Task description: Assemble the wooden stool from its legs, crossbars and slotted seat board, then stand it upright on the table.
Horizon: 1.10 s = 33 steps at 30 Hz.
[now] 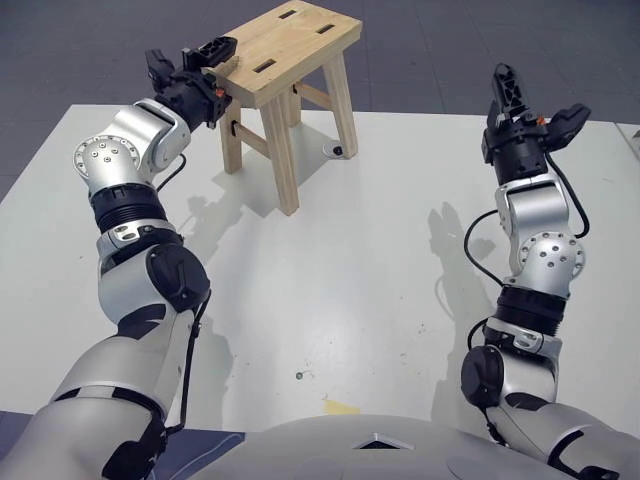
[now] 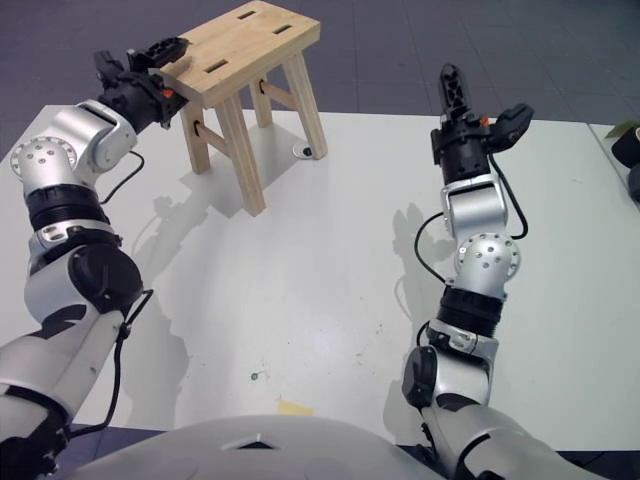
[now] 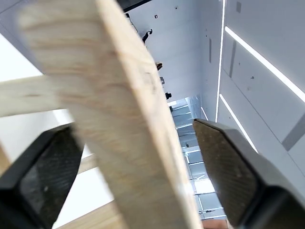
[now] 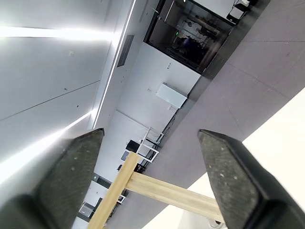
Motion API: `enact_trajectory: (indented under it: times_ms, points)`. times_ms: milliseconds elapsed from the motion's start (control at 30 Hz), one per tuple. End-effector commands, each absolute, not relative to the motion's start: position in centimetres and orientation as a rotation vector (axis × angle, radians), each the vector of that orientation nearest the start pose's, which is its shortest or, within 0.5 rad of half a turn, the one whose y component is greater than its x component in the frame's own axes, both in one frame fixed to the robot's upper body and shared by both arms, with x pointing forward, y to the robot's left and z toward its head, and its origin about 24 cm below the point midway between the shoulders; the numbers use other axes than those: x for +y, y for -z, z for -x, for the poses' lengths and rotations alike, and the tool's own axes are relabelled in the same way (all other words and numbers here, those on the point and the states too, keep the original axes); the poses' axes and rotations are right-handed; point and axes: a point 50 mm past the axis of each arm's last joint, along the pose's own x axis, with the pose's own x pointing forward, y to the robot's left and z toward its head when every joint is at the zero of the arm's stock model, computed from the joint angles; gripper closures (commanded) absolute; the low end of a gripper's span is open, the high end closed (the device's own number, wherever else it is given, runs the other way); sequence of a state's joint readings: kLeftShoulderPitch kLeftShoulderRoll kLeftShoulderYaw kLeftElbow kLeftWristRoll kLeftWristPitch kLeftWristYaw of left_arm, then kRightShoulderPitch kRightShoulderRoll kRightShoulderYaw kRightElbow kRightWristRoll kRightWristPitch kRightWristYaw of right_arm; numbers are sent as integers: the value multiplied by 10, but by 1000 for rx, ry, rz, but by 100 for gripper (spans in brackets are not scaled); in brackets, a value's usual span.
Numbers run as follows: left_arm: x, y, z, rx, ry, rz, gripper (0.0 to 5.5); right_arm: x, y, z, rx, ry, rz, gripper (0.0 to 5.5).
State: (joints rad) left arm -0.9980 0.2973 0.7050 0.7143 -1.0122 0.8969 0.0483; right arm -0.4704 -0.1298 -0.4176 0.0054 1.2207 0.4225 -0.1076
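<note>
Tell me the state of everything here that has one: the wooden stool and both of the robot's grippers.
Light wooden stool: assembled, standing upright on the white table.
Left gripper: open, fingers straddling the edge of the slotted seat board.
Right gripper: open, empty, raised above the table.

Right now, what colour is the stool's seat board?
The seat board is pale, unpainted natural wood with light grain; it shows best in the left eye view.

Far left: stool (image 1: 285,60) blocks way, left gripper (image 1: 214,72) straddling its seat edge. Wide passage over table (image 1: 350,280) centre, between stool and raised right gripper (image 1: 540,100).
</note>
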Motion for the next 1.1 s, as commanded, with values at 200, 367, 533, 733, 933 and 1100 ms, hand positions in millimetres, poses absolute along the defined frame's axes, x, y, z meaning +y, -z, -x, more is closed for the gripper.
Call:
enact_trajectory:
  times_ms: [200,367,533,733,933,1100]
  points:
    - [219,-184,-358,210,341,1055,10,-200,-138,-313,-141,-188,-1048,27]
    - [222,-186,-329,120,339,1004,10,-200,-139,-309,-176,-233,-960,12]
    - [223,-193,-303,98,424,941,10,-198,-142,-305,-176,-273,-909,12]
    - [231,-201,-291,37,350,792,10,-210,-145,-308,-194,-209,-815,12]
    - [226,-174,-294,-26,136,303,10,-220,-117,-312,-108,-19,-481,12]
    - [227,-151,-302,-151,-91,138,10,-231,-111,-313,-151,62,-235,12]
